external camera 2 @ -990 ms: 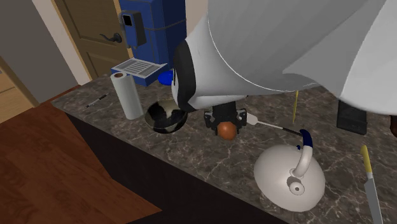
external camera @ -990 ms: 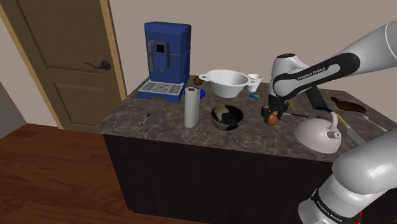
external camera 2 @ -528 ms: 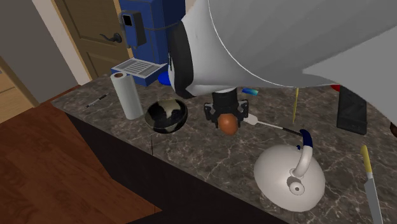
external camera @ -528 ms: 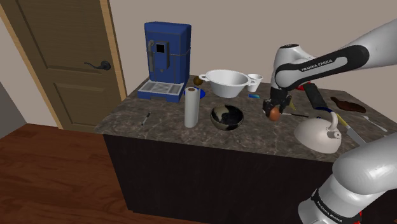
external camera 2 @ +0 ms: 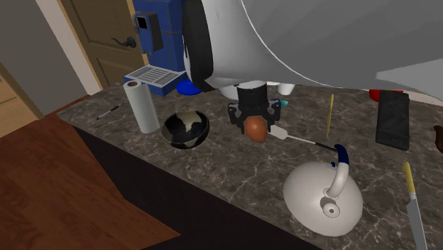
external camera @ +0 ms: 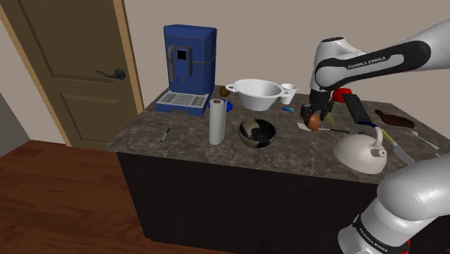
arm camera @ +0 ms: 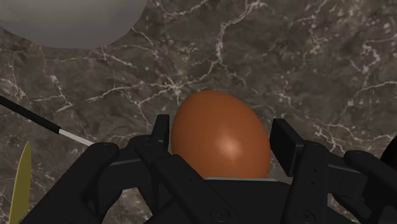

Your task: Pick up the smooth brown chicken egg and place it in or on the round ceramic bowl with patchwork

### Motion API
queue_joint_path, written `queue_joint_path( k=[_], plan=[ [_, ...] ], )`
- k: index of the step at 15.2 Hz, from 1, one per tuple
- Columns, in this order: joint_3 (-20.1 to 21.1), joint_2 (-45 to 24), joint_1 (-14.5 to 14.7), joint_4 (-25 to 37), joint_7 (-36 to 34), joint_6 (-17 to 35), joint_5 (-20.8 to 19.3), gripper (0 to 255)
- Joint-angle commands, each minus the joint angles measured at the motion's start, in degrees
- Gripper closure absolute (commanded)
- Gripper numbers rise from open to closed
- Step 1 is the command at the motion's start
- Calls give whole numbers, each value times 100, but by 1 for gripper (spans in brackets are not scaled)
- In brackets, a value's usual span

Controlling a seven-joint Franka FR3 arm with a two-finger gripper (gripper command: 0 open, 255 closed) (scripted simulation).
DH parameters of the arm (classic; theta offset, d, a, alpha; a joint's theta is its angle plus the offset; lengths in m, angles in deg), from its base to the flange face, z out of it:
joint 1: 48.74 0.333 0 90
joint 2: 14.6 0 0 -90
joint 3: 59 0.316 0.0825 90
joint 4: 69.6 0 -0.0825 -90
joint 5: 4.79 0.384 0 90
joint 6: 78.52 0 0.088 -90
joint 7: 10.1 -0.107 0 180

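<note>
Over the dark stone counter (external camera: 189, 136) I see my gripper (external camera: 314, 120) pointing down, and it holds the brown egg (external camera: 314, 124) tight. From the wrist view the two black fingers (arm camera: 159, 132) press on both sides of the egg (arm camera: 219, 137), so they are closed on it and set about as wide as the egg is. The egg looks smooth and shiny, and it seems to hang a little above the counter, not on it. From the second exterior view the egg (external camera 2: 255, 130) sits under the gripper (external camera 2: 255, 122), between the patchy bowl (external camera 2: 186, 136) and the white kettle (external camera 2: 321, 190). The patchy bowl (external camera: 257, 138) is dark with pale spots, and it stands apart from the egg, toward the shoulder view's left. Just past that bowl stands a paper towel roll (external camera: 216, 121), upright. Farther back I see a blue coffee machine (external camera: 189, 68) and a big white bowl (external camera: 254, 94). The white kettle (external camera: 359, 151) rests near the egg on the other side.
</note>
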Motion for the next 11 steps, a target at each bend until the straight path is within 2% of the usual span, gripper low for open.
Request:
queue_joint_path(
  k=[1,11],
  plan=[
    [8,68,7,116,34,-183,22,255],
    [40,239,28,714,173,-941,98,255]
  ],
)
